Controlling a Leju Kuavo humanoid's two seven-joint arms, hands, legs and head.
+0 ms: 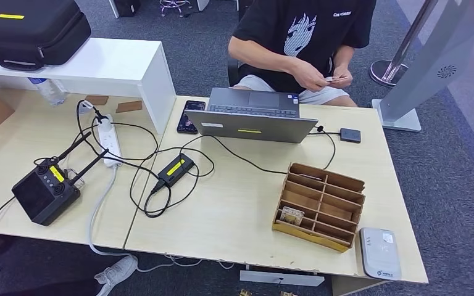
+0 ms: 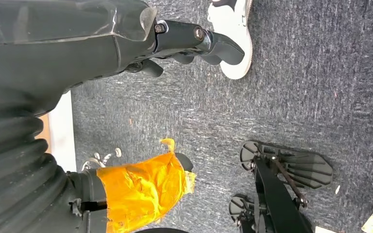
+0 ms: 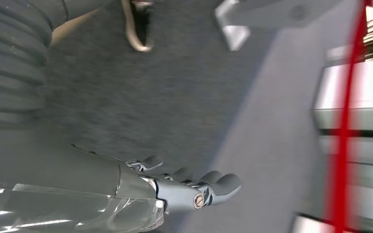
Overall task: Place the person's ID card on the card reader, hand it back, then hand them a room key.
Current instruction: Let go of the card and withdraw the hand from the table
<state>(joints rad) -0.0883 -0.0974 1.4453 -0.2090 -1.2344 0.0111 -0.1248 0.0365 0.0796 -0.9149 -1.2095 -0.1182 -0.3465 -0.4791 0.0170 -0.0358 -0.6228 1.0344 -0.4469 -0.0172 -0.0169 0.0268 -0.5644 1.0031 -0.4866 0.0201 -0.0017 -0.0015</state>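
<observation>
Card reader [image 1: 380, 252] at wooden desk's [image 1: 241, 216] near edge, grey carpet [image 1: 457, 160] beyond

The left hand [image 2: 194, 41] is dark grey, its glossy black fingers [image 2: 223, 48] hinged on silver screw heads, with a clear plastic shell over the back, a ribbed grey cover behind, and its thumb [image 2: 145, 187] wrapped in yellow-orange tape (crumpled at the tip). The right hand [image 3: 184, 187] has the same clear shell, ribbed cover and a round screw at the base of its grey fingers [image 3: 223, 183]. The person [image 1: 302, 37] wears a black T-shirt with a pale cartoon face print, small white lettering and light shorts.
</observation>
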